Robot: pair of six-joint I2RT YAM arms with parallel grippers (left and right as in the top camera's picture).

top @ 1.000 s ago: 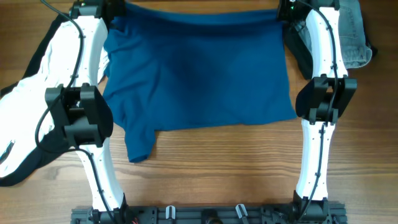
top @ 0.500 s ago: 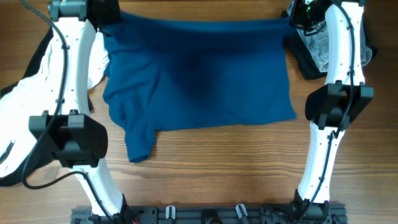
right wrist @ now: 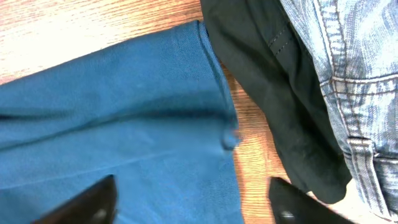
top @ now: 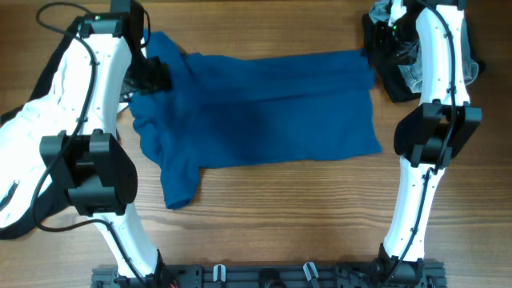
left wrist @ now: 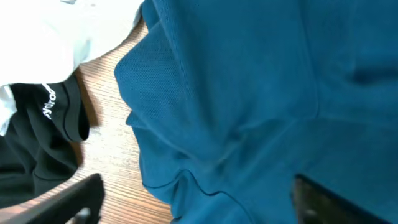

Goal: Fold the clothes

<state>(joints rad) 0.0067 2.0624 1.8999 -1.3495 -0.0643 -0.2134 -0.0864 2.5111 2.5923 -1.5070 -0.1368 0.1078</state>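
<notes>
Both grippers, left gripper (left wrist: 193, 199) and right gripper (right wrist: 193, 202), hang with fingers spread above the blue T-shirt (top: 264, 108), holding nothing, we think. We see it lying folded across the wooden table (top: 280, 216).

One bit of print in view, and it won't give up its letters.

On the left wrist camera, small white lettering runs along the edge of the black garment (left wrist: 53, 115) beside the blue T-shirt (left wrist: 249, 93), but it sits turned sideways and too small to read. The white garment (left wrist: 56, 28) shows no print, and the denim (right wrist: 348, 74) on the right wrist camera carries only stitching. From overhead, nothing is legible.
</notes>
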